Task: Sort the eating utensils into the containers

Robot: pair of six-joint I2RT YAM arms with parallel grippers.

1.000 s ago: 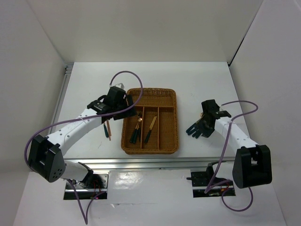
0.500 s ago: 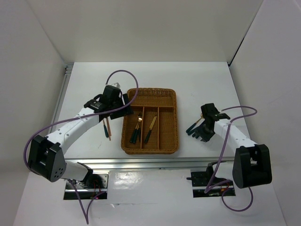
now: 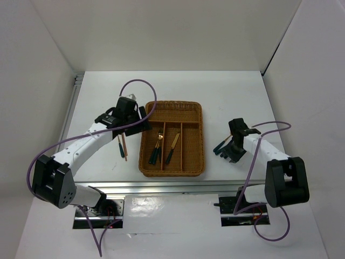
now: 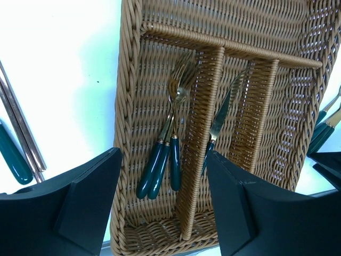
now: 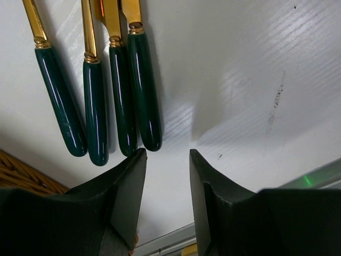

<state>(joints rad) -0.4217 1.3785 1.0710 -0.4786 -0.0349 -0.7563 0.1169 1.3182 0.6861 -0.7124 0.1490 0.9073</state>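
The wicker tray (image 3: 190, 116) holds three gold-headed, teal-handled utensils (image 4: 165, 160) in its left long slot and one knife-like utensil (image 4: 218, 125) in the middle slot. My left gripper (image 3: 141, 121) hovers over the tray's left side, open and empty (image 4: 165, 213). The reddish-brown chopsticks (image 3: 124, 145) and one teal handle (image 4: 13, 160) lie on the table left of the tray. Several teal-handled utensils (image 5: 106, 106) lie side by side right of the tray (image 3: 220, 147). My right gripper (image 3: 234, 152) is low over the table, open and empty (image 5: 168, 160), its fingertips just short of the handle ends.
The white table (image 3: 232, 91) has walls at the back and both sides. A metal rail (image 3: 161, 186) runs along the near edge and shows in the right wrist view (image 5: 319, 178). A corner of the tray (image 5: 21, 173) sits close to the right gripper.
My left gripper has drawn back a little to the left over the tray's edge. My right gripper has shifted slightly down and toward the near edge.
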